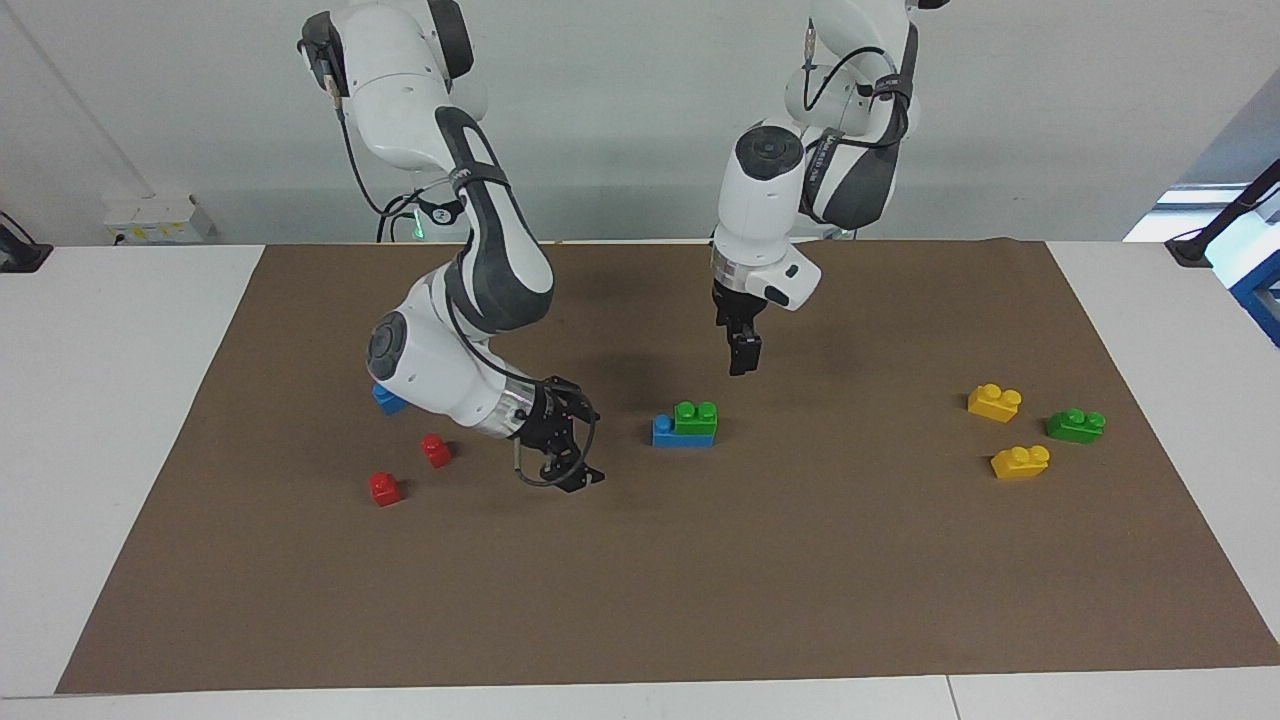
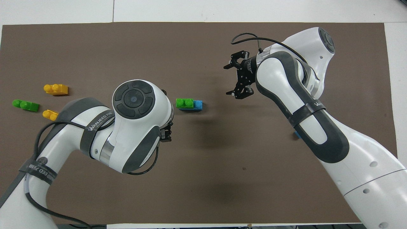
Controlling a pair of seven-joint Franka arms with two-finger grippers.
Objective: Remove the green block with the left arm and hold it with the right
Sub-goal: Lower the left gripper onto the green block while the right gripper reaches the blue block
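Nothing's done yet; green block sits stacked on the blue brick; right gripper spread wide beside it, holding nothing; left gripper above, can't tell its claw.

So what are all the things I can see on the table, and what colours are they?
green block: one, light green, stacked on the blue brick mid-mat
blue brick: one, blue, under the green block
yellow bricks: two, yellow, toward the left arm's end
dark green brick: one, dark green, beside the yellow bricks
red bricks: two, red, toward the right arm's end
small blue brick: one, blue, partly hidden by the right arm
mat: one, brown, covering the table
left tool: one, black, raised near the stacked bricks
right tool: one, black, open, low over the mat beside the red bricks
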